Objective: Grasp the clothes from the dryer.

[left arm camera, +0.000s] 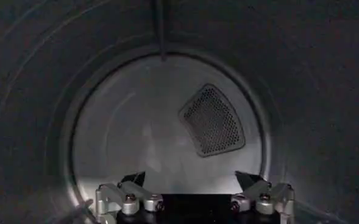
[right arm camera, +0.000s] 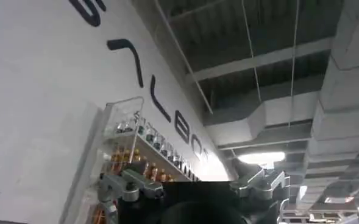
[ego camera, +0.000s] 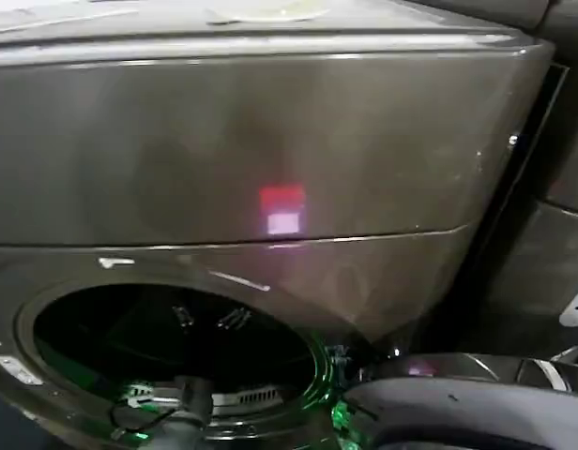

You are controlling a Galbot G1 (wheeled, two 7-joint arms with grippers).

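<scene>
Dryer [ego camera: 270, 159] | left gripper [left arm camera: 194, 182] inside drum, fingers [left arm camera: 133, 179] spread | no legible label

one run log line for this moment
left tool: open, inside dryer drum | clothes: not visible | right tool: idle, aimed at ceiling

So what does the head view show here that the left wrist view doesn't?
Head view alone: the dryer from outside, its bronze-grey front, red light and round drum mouth, with the left arm reaching in. Left wrist view alone: the drum's pale back wall with a mesh vent, and the left gripper, fingers apart, holding nothing. Shared: the drum interior; no clothes are visible in either.
</scene>
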